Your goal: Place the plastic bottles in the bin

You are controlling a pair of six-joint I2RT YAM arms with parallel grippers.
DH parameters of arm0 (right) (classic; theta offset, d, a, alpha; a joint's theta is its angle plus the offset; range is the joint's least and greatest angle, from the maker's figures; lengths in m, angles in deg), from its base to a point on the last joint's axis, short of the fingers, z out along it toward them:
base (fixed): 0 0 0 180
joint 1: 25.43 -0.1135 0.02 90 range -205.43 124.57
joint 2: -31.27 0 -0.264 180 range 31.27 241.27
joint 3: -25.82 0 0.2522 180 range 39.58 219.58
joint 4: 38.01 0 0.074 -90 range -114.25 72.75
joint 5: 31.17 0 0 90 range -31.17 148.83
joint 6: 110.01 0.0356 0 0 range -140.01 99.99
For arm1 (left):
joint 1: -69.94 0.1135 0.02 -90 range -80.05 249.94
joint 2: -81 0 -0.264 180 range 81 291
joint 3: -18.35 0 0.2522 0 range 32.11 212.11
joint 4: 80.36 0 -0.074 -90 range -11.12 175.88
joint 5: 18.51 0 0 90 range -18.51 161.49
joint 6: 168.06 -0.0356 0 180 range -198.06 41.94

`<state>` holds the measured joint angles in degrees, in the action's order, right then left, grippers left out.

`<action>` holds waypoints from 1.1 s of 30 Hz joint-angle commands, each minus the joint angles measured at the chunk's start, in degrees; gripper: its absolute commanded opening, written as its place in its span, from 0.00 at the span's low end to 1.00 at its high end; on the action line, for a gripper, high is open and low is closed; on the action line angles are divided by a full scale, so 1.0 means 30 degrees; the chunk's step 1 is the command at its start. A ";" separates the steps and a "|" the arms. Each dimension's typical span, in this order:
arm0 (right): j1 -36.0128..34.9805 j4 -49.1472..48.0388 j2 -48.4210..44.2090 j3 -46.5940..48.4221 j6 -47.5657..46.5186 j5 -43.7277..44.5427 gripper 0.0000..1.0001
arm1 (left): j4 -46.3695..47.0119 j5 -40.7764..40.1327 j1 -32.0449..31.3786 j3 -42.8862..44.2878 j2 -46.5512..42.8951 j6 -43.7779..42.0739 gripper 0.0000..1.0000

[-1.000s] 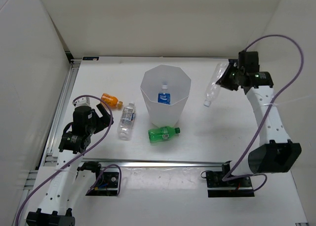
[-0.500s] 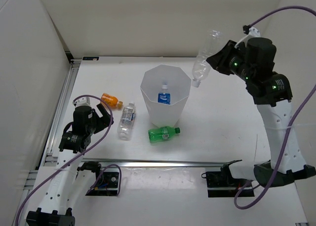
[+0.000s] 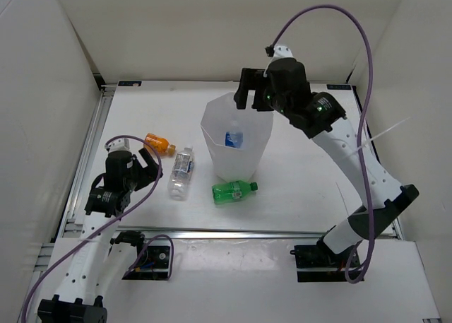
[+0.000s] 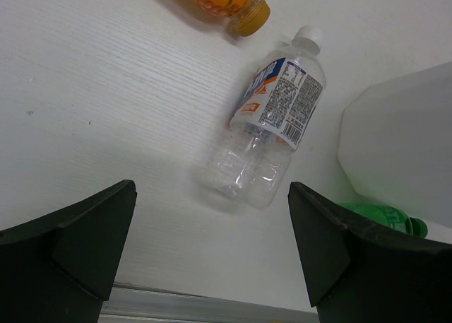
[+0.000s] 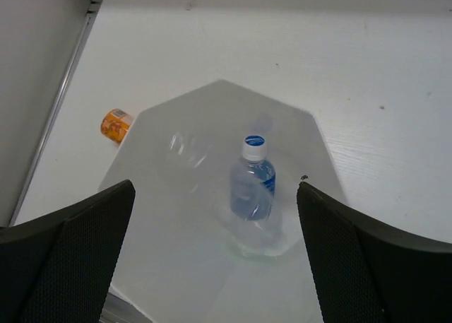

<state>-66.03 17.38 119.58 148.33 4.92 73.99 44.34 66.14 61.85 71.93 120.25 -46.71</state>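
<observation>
Sitting inside the bin (image 5: 145, 210): blue-labelled bottle (image 5: 252, 190) and blurred clear bottle (image 5: 188, 148).

Right gripper (image 5: 214, 187) gapes, apparently raised; left gripper (image 4: 210, 185) gapes too.

Both arms wear white shells on their long links, with black housings at the joints. The right arm (image 3: 367, 174) shows what look like small green lights (image 3: 319, 106) on its black wrist housing. A thin purple cable (image 3: 332, 13) runs along each arm. Black plates (image 3: 328, 258) carry the bases. The left gripper (image 4: 212, 189) has smooth, matte-black wedge fingers (image 4: 70, 245). The right gripper (image 5: 215, 187) has black fingers (image 5: 70, 259) with a fine mesh texture.
</observation>
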 commanded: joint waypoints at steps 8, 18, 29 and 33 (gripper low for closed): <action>-0.1262 -0.2743 -0.8514 -0.7153 -0.0018 0.3180 1.00 | 0.0663 0.2039 -0.0084 0.1081 0.4256 -0.1366 1.00; -0.1262 -0.1661 -1.2358 -0.9121 0.1007 0.2799 1.00 | 0.1716 0.4711 -0.1399 0.5682 1.0145 -0.3244 1.00; -0.1262 -0.0811 -1.3966 -1.0261 0.1534 0.2418 1.00 | 0.1717 -0.1698 -0.6820 0.6565 1.4953 -0.3569 1.00; -0.1262 -0.0633 -1.4845 -1.0439 0.1534 0.2418 1.00 | 0.1717 -0.3225 -0.7203 0.6563 1.5835 -0.3129 1.00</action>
<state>-69.70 16.26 77.70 117.34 8.83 80.94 50.22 62.64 40.84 91.03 167.31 -57.07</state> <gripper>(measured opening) 0.998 0.998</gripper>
